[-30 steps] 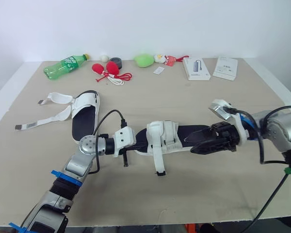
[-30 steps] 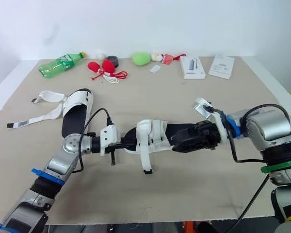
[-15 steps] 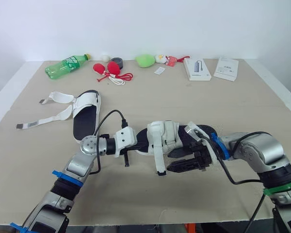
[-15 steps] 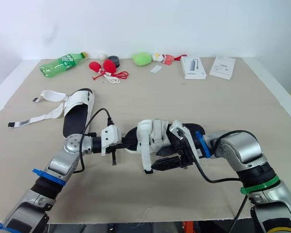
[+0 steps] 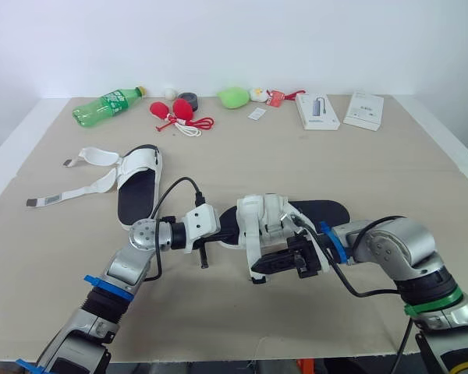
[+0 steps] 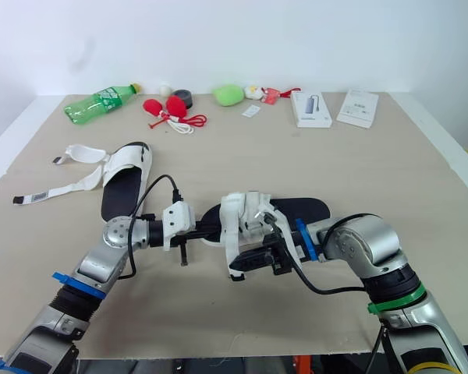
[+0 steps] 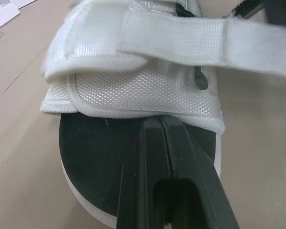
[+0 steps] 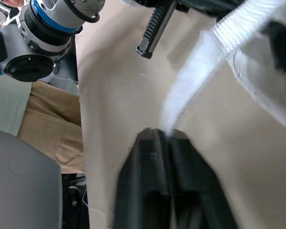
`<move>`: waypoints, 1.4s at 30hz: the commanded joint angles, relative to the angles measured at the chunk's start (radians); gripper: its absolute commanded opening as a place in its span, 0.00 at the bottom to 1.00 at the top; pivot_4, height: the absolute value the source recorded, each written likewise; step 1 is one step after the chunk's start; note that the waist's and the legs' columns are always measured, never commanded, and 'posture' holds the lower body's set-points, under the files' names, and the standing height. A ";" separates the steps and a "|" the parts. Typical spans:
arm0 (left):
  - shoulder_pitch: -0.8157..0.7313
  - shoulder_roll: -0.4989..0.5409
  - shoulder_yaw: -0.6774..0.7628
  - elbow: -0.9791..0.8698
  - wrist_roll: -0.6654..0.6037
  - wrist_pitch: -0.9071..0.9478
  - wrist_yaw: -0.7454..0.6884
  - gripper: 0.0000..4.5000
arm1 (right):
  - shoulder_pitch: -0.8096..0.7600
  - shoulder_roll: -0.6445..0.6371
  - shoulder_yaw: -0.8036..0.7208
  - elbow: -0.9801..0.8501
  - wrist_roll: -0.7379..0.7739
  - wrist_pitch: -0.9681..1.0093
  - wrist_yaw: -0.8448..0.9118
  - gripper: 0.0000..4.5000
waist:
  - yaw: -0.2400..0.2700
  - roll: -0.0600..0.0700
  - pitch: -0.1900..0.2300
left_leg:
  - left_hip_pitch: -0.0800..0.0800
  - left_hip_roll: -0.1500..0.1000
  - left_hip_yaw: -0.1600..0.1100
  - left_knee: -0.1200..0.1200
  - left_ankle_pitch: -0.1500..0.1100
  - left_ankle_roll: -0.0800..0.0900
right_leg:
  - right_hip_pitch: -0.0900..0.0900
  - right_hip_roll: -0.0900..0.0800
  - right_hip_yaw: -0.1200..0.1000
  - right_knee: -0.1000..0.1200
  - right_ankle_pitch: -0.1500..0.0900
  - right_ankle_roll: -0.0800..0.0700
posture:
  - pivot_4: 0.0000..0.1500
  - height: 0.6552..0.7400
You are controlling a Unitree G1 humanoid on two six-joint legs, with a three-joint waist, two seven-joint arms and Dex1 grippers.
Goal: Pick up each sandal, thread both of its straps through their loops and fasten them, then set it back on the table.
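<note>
Beige tabletop (image 5: 242, 164) is stretching back to a plain white wall. Near the front middle of it, a black-soled sandal (image 5: 321, 211) with a white mesh upper is lying across the table, between the two arms.

The left gripper (image 7: 159, 121) is reaching in from the robot's left. In the left wrist view its two black fingers are pressed tight together over the end of the black sole, just short of the white upper. They seem to be resting on the sole there, though the contact is hard to make out.

The right gripper (image 5: 259, 266) is reaching in from the robot's right. Its fingers are clenched on the tip of a loose strap (image 8: 195, 71), a white woven band hanging from the sandal's upper toward the table's front edge.

Well apart on the robot's left, a second sandal (image 5: 136, 189) is lying flat on the table. Its two white straps (image 5: 70, 193) are lying undone and are trailing out toward the left edge.

Along the far edge, small things are sitting in a row:
- a green plastic bottle (image 5: 109, 104) lying on its side
- a red object with a red and white cord (image 5: 177, 114)
- a dark round roll (image 5: 187, 99)
- a green lump (image 5: 232, 97)
- two white boxes (image 5: 317, 111)
</note>
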 commanded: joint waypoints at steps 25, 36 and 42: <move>0.028 -0.011 -0.040 0.005 0.034 0.006 0.019 0.00 | -0.479 0.078 0.048 0.401 -0.077 0.146 0.051 0.01 | 0.005 -0.001 -0.001 | -0.003 0.000 0.000 0.000 0.000 0.000 | -0.002 0.000 0.000 -0.002 0.001 -0.001 | 1.00 1.00; 0.020 -0.018 -0.053 0.016 0.040 -0.001 0.025 0.00 | -0.492 0.102 -0.014 0.478 -0.071 0.286 0.001 0.01 | 0.006 -0.001 -0.001 | -0.003 0.000 0.000 0.000 0.000 0.000 | -0.002 0.000 0.000 -0.002 0.001 -0.001 | 1.00 1.00; 0.022 -0.017 -0.057 0.016 0.044 -0.001 0.027 0.00 | -0.492 0.106 -0.014 0.525 -0.098 0.281 -0.028 0.01 | 0.006 -0.001 -0.001 | -0.003 0.000 0.000 0.000 0.000 -0.001 | -0.002 0.000 -0.001 -0.003 0.001 -0.001 | 1.00 1.00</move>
